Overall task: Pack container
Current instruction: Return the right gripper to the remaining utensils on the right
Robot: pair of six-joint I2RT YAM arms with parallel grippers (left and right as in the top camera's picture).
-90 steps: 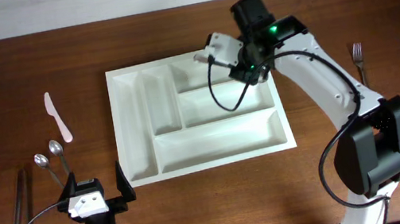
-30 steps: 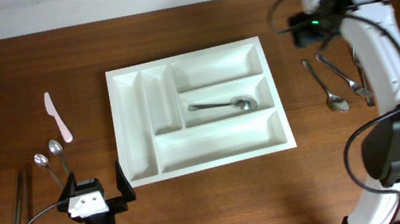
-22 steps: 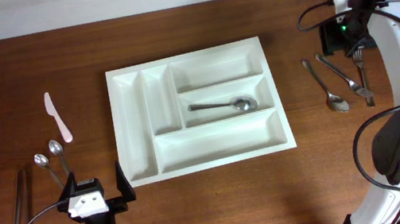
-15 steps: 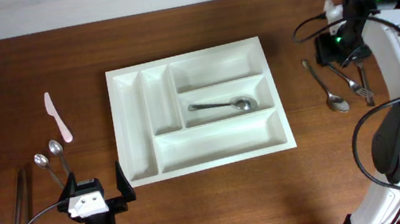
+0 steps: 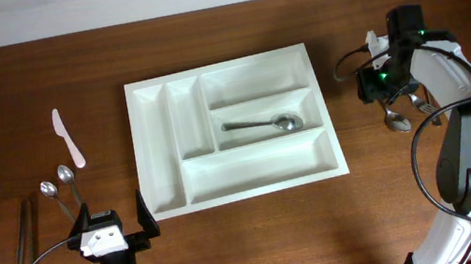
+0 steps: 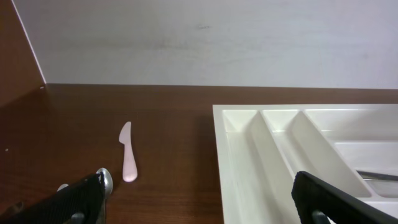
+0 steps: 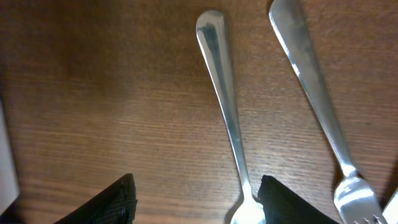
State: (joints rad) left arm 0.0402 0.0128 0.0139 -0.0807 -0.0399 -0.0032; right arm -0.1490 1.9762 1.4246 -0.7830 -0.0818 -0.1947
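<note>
The container (image 5: 156,154), a big white cutlery tray, lies mid-table; one spoon (image 5: 263,125) rests in its middle long compartment. To its right, my right gripper (image 5: 377,89) hangs low and open over a loose spoon (image 5: 395,119). In the right wrist view that spoon's handle (image 7: 227,112) runs down between my fingers, its neck close to the right fingertip (image 7: 289,202), while the gripper (image 7: 196,202) grips nothing. My left gripper (image 5: 109,230) stands wide open near the table's front, left of the container (image 6: 298,149), with nothing between its fingers (image 6: 208,202).
A fork (image 7: 311,81) lies right beside the loose spoon, its tines (image 5: 421,103) near my right arm. On the left lie a pale knife (image 5: 68,138), two small spoons (image 5: 65,175) and long thin metal pieces (image 5: 22,251). The knife (image 6: 127,158) also shows ahead of the left wrist.
My right arm swung from over the container's right end to the cutlery right of the container and came down over the spoon, jaws wider. The left arm stayed still.
</note>
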